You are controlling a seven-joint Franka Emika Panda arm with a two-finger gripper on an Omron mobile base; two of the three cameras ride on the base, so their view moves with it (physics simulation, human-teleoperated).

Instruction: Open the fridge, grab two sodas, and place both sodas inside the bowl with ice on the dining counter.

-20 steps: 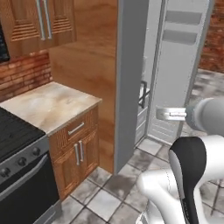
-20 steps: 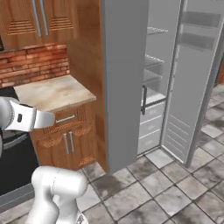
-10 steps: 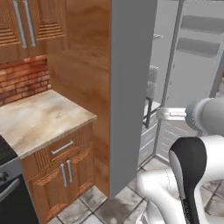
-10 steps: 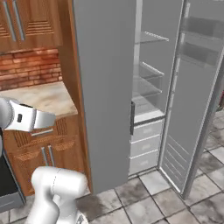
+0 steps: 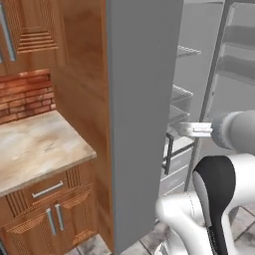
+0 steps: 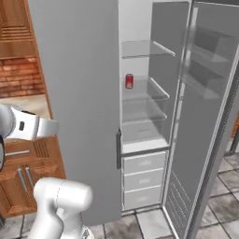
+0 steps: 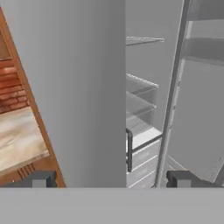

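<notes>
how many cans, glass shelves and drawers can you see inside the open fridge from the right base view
soda can: 1
glass shelves: 3
drawers: 3
total: 7

The gripper stands wide open, fingertips low in the hand view; forearm reaching level at mid-right of the left base view.
</notes>
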